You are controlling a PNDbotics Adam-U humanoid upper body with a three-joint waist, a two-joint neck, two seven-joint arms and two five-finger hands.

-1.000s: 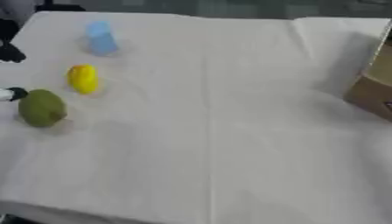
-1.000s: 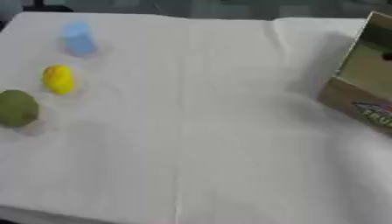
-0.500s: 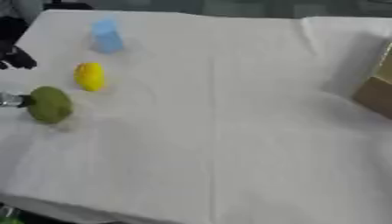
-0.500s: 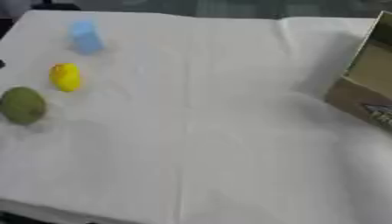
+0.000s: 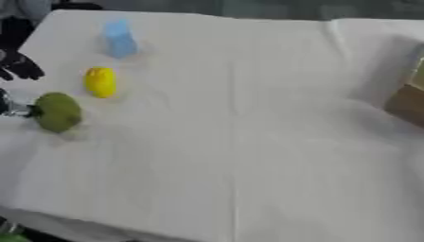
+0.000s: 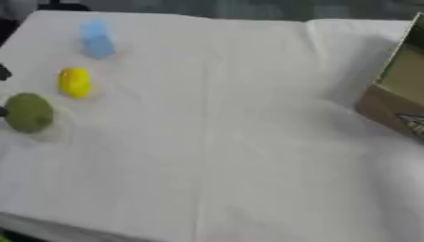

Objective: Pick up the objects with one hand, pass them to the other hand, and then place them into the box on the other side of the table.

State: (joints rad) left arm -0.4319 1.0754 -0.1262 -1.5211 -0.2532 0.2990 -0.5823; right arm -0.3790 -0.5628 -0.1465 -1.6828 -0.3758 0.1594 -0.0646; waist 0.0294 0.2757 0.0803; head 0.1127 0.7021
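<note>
Three objects lie on the white cloth at the left: a light blue block point(image 5: 120, 38) farthest back, a yellow oval object point(image 5: 100, 81) in front of it, and a green round fruit point(image 5: 57, 111) nearest. My left hand point(image 5: 16, 66) shows at the left edge, open. Its dark fingers hang behind the green fruit, and its thumb point(image 5: 10, 109) lies right beside the fruit's left side; I cannot see whether it touches. The brown cardboard box point(image 6: 396, 97) stands at the right edge, its open side facing up. My right hand shows in no view.
The white cloth point(image 5: 248, 142) covers the whole table and has a fold ridge near the box. The table's front edge point(image 5: 99, 227) runs along the bottom left. Dark shapes stand beyond the far edge.
The whole picture has shifted a little, so the camera moved. The three objects keep their places on the cloth. My left hand stays beside the green fruit.
</note>
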